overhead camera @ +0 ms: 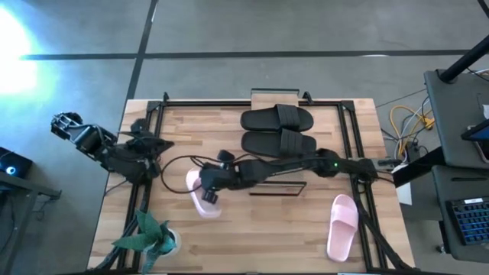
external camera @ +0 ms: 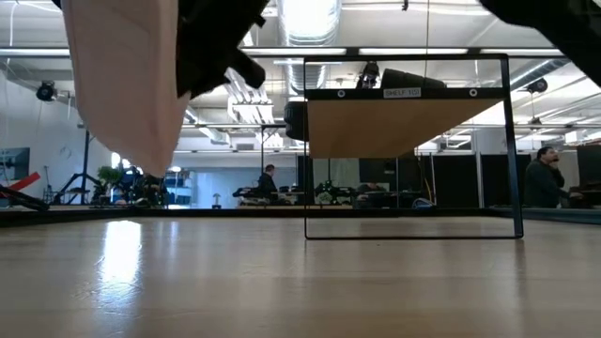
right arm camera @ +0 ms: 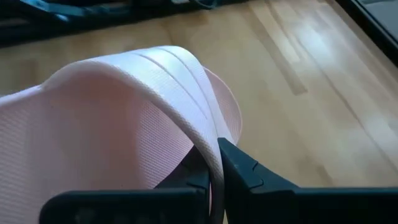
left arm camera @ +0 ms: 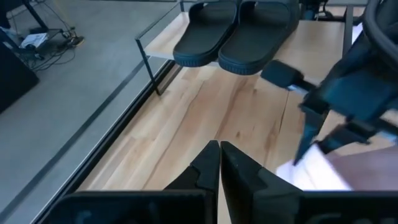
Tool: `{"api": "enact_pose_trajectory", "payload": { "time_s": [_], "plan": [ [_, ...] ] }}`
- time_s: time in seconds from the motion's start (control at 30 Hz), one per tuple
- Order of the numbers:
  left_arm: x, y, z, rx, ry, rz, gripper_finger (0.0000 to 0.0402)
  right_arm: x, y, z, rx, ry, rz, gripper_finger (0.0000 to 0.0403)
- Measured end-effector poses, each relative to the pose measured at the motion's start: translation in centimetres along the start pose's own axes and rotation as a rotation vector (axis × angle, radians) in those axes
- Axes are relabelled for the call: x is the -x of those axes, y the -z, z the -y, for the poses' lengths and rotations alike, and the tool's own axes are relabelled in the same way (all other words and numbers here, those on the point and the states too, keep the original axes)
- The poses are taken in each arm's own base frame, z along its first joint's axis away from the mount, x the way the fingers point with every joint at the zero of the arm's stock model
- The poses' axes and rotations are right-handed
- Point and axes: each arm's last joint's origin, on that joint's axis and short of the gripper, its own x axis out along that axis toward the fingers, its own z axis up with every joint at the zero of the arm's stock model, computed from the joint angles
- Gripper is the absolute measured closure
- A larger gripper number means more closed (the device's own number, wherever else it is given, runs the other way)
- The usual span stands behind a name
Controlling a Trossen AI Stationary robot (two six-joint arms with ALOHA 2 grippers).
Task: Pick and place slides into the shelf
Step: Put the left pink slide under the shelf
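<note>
Nearest the low camera, a pale pink slide [external camera: 127, 84] hangs clear of the worktop [external camera: 300, 282], toe end down. It is off the wood because the right claw [right arm camera: 214, 163] is clenched on the edge of its wide strap [right arm camera: 180, 93], one finger under the strap and one outside; a pinch there is probably the only thin part of the sandal the fingers can span. From above, that claw [overhead camera: 208, 183] sits left of the worktop's middle with the pink slide [overhead camera: 202, 195] beneath it, well short of the shelf.

The left claw [left arm camera: 219, 163] waits by the left edge of the worktop, its fingers pressed together on nothing, out of the carrying arm's way.

The second pink slide [overhead camera: 341, 226] lies flat near the front right corner, not yet picked. A green toy plant [overhead camera: 149, 235] stands at the front left.

Farther back, the shelf [overhead camera: 325, 103] stands along the far edge, and the two black slides [overhead camera: 276, 130] already lie side by side on its wooden plank. I judge the lifted slide needs carrying back and across to a free spot beside them, kept high enough to clear the thin metal frame.
</note>
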Motion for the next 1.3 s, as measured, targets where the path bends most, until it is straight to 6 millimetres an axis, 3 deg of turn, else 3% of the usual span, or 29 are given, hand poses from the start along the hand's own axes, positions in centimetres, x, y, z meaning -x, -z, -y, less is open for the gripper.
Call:
{"api": "enact_pose_trajectory", "payload": {
  "time_s": [0.17, 0.5, 0.83, 1.07, 1.3],
  "plan": [
    [0.1, 0.3, -0.4, -0.014, -0.011, -0.003, 0.0402, -0.8, 0.9, 1.0, -0.002, 0.036, -0.062, 0.0353],
    [0.1, 1.0, -0.8, -0.047, -0.041, -0.021, 0.0402, 0.8, -0.4, 1.1, -0.011, 0.020, -0.026, 0.0246],
    [0.0, 1.1, -0.7, -0.044, -0.038, -0.023, 0.0402, 2.9, -0.7, 1.8, -0.058, -0.012, -0.082, 0.0230],
    [-1.1, 1.8, 0.4, 0.048, -0.027, -0.065, 0.0402, 8.0, -3.3, 3.2, -0.140, 0.021, 0.057, 0.0230],
    [-4.1, 3.1, 4.4, 0.157, 0.200, -0.079, 0.0402, 14.5, -5.5, 6.0, -0.212, 0.146, 0.208, 0.0238]
  ]
}}
